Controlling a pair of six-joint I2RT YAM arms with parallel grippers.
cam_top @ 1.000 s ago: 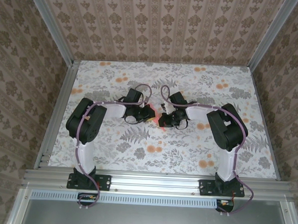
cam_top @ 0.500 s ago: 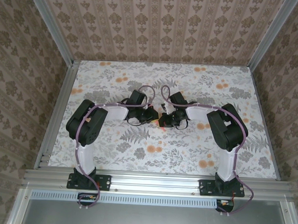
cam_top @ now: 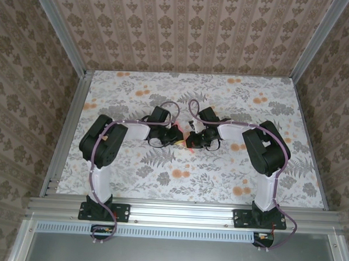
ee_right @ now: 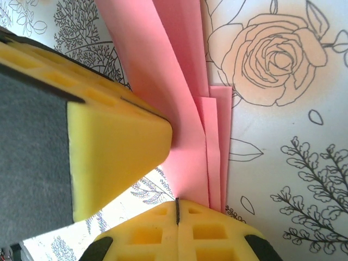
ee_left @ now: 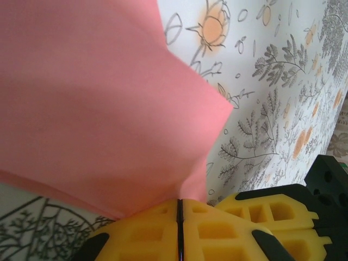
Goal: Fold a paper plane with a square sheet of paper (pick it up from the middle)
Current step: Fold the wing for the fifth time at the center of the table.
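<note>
1. Holding entry: square sheet of paper (ee_left: 98, 98), pink, already folded into stacked layers, sits at the middle of the bench (ee_left: 261, 136), neither near nor far.
2. Left gripper (ee_left: 179, 204): closed, pressing on top of the folded paper; it has edged right toward its partner and tightened over the last second.
3. Right gripper (ee_right: 176, 202): clenched on the layered edge, unmoved.
4. Judgement: one end secured, probably setting a crease; folding unfinished.

One sheet of paper (ee_left: 98, 109), pinched in one gripper: the right gripper (ee_right: 176, 202). Two arms: left arm (cam_top: 100, 147), right arm (cam_top: 267, 148). One table (cam_top: 235, 93).
</note>
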